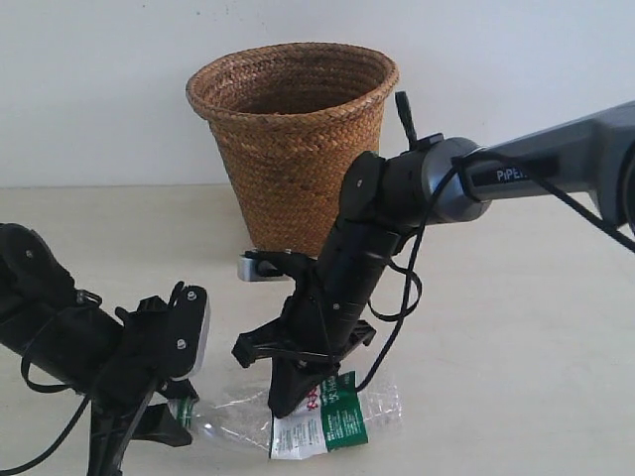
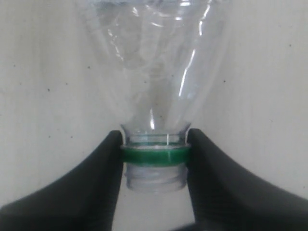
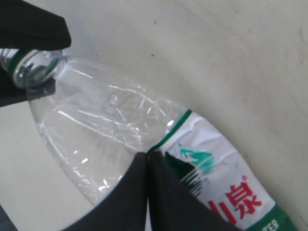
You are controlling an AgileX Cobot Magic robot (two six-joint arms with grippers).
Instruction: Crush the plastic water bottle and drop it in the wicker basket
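The plastic water bottle (image 1: 332, 421) lies flattened on the table near the front edge, its clear body (image 2: 154, 72) creased and its green-and-white label with red characters facing up. The neck is open, with only a green ring on it. My left gripper (image 2: 154, 159) is shut on that neck, one finger on each side of the ring. My right gripper (image 3: 147, 156) is shut, fingertips together, and its tip rests on the bottle (image 3: 106, 125) at the label's edge. In the exterior view it (image 1: 283, 405) points down onto the bottle's middle. The wicker basket (image 1: 293, 129) stands upright behind.
A small grey metal part (image 1: 256, 266) shows at the basket's foot, on the right gripper. The right arm (image 1: 516, 169) reaches in from the right, with cables hanging by its wrist. A white wall stands behind the beige table (image 1: 516, 337).
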